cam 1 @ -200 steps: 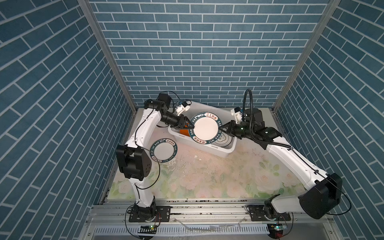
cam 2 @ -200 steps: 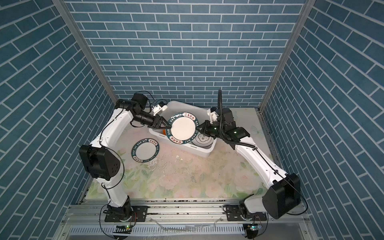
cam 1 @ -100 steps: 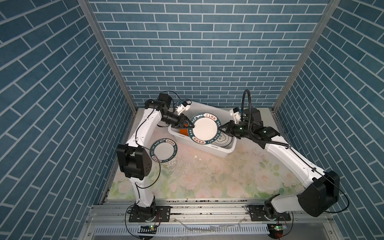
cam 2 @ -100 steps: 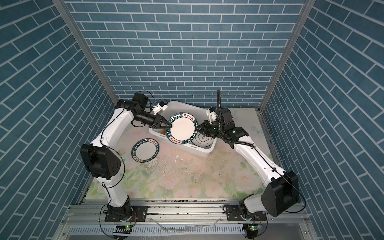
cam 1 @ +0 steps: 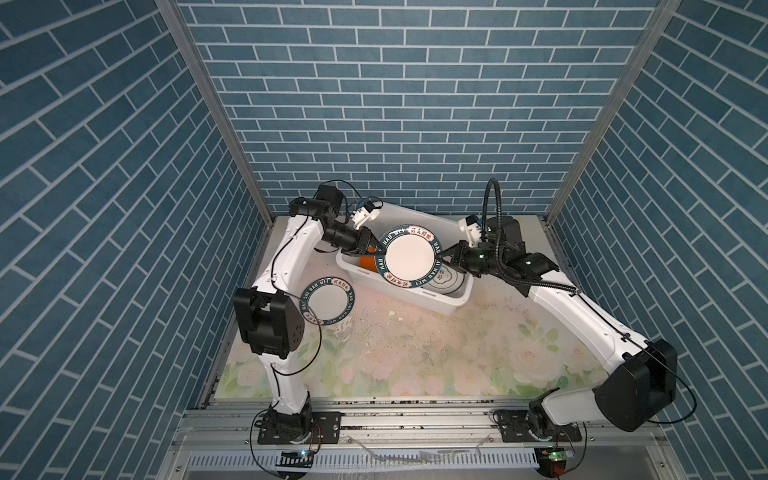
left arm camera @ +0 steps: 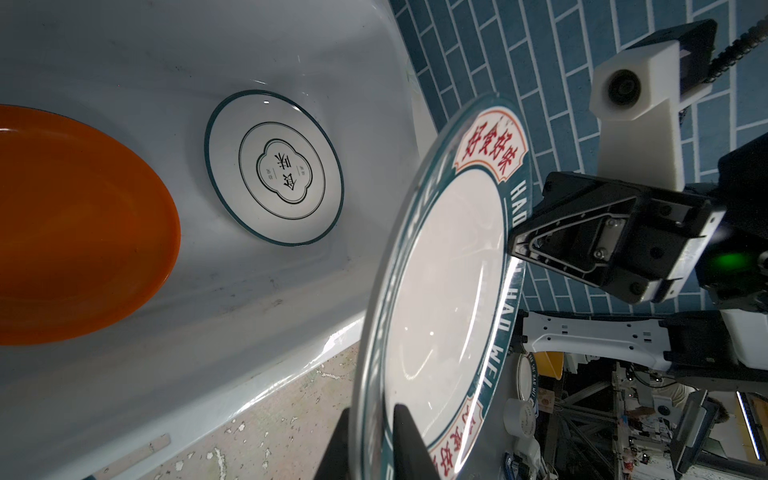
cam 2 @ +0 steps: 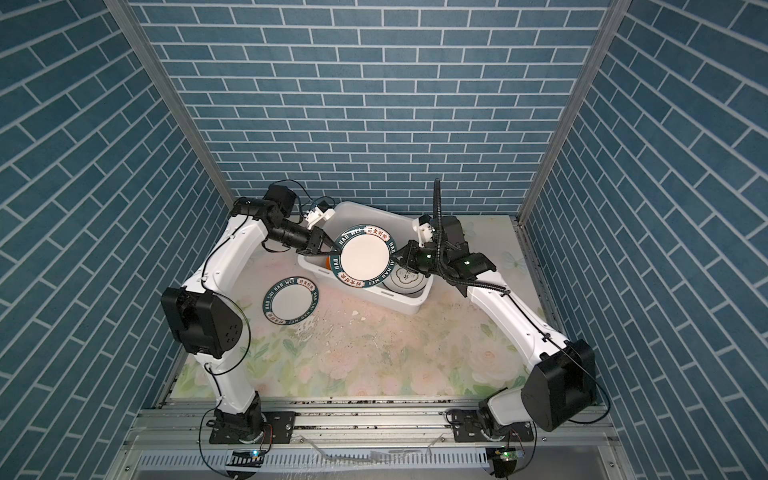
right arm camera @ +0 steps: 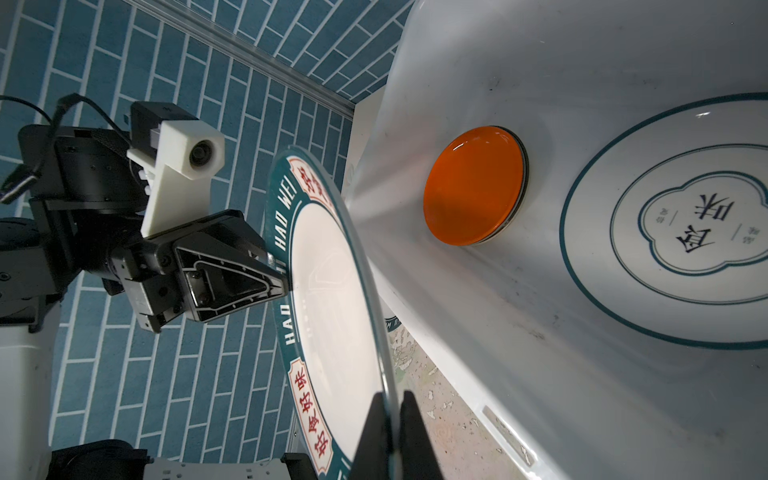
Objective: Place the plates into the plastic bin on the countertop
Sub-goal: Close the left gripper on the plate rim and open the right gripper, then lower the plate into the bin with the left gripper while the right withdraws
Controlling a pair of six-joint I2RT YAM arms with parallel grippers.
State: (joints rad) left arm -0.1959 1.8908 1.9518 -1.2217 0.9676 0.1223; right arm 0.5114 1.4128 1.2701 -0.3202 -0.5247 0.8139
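You have left gripper (cam 1: pixel 371 248) closing on plate rim and right gripper (cam 1: pixel 444 261) clamped on it | plate tilted over bin (cam 1: pixel 419 212) | orange plate (cam 1: pixel 368 262) inside

This is a robot lab cell dressed up as a kitchen: 3 walls (cam 1: pixel 395 104) of printed blue brick meet at bare metal posts (cam 1: pixel 223 124) around a flower-printed countertop (cam 1: pixel 415 357). The left arm (cam 1: pixel 291 257) and right arm (cam 1: pixel 573 311) are bolted to a metal rail (cam 1: pixel 415 419) in front, and the left wrist view shows cluttered workshop racks (left arm camera: pixel 615 415) beyond.
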